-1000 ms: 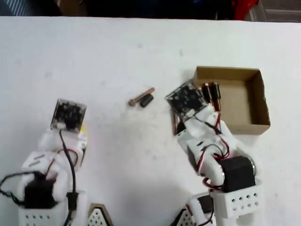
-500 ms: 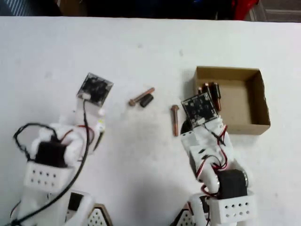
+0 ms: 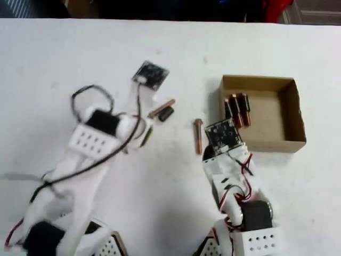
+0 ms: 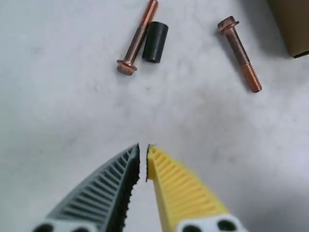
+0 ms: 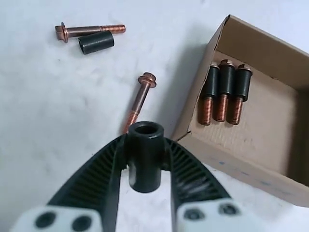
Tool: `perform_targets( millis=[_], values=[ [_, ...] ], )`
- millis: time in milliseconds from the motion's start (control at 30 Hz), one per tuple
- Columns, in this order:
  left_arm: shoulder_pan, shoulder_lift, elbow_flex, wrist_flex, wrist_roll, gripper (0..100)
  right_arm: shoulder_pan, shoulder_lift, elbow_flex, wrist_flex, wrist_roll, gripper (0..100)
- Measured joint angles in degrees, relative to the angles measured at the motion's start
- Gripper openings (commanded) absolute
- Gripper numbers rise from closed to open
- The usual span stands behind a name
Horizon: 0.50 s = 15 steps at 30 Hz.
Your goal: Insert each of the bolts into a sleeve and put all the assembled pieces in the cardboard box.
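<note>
The bolts [image 4: 240,53] are coppery metal with a dull shine, the sleeve [image 5: 145,154] matt black, the box [image 5: 251,164] plain matt cardboard, the fingers [image 4: 178,188] ribbed plastic, the table [image 4: 58,96] matt white.

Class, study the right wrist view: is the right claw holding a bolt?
No, the right claw is clamped on a black sleeve, while the nearest bolt lies loose beyond it.
</note>
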Motion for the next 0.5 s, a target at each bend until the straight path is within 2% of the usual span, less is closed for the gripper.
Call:
perform_targets(
  millis=[300, 500],
  values=[
    [2.11, 25.32, -19.16, 0.0, 9.58, 7, 4.75, -8.18, 6.42, -0.26, 0.0, 1.6],
    [4.13, 37.01, -29.01, 0.0, 21.36, 7, 5.71, -14.15, 9.85, -0.26, 0.09, 1.6]
  ],
)
